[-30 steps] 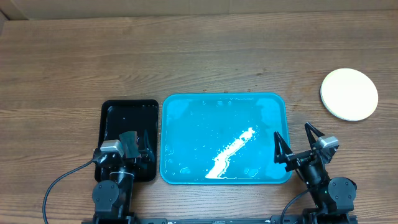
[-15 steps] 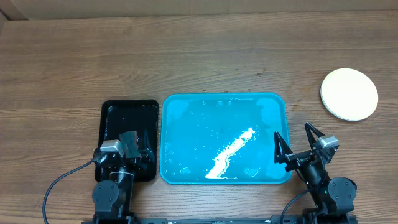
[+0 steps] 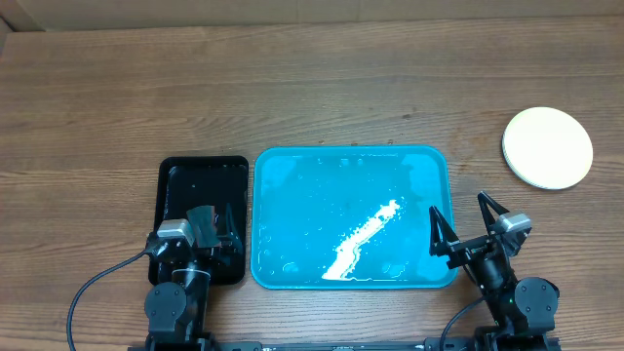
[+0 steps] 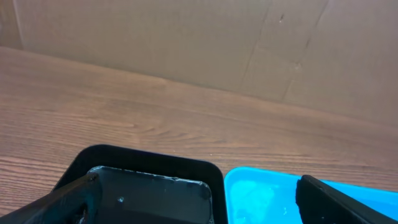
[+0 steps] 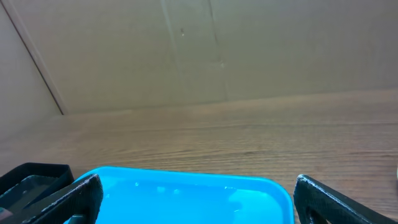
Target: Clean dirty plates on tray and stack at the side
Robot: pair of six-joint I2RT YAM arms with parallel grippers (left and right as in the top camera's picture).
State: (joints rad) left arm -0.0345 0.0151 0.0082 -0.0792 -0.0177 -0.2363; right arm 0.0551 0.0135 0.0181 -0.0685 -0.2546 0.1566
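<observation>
Wood-grain table (image 3: 292,88), cardboard wall (image 4: 186,37) behind. Wet cyan tray (image 3: 292,175) at the front edge, plates (image 3: 547,147) near the right edge. Left gripper (image 3: 213,222) and right gripper (image 3: 456,207) spread wide, empty.

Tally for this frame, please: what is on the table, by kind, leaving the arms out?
Trays: 2, the cyan-blue tray and the black tray
Plates: 1 showing, the pale plate at the far right edge; whether others lie stacked beneath it cannot be told from above
Cloths or sponges: 1, the dark green one in the black tray
Total: 4
</observation>
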